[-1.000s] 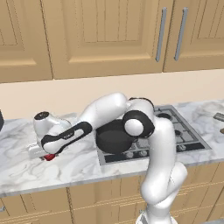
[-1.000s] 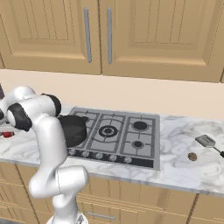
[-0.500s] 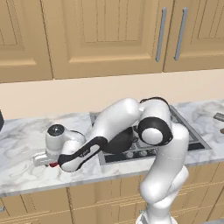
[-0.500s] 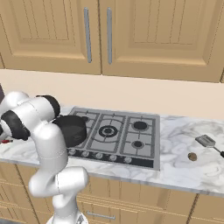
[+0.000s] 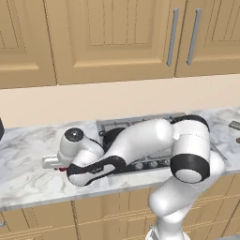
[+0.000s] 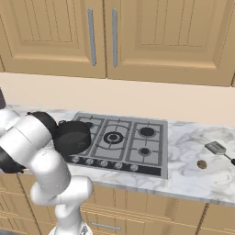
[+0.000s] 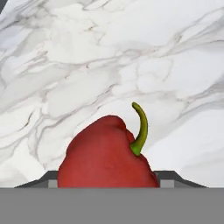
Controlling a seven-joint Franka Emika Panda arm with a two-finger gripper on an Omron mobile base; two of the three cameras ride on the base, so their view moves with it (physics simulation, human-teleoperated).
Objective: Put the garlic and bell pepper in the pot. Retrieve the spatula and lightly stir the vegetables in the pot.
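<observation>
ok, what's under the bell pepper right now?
The bell pepper lies on white marble counter, which shows all around it. Its underside and contact patch are hidden by the pepper itself.

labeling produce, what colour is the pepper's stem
Green, curving up from the red pepper; clearest in the hand view.

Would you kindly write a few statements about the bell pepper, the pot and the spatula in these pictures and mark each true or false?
1. The bell pepper is red with a green stem. True.
2. The pot stands on the stove. True.
3. The bell pepper already lies in the pot. False: it lies on the marble counter, close before the hand camera.
4. The spatula rests in the pot. False: it lies on the counter, on the far side of the stove from the pot.
5. The cabinet doors above stand open. False: they are closed.
</observation>
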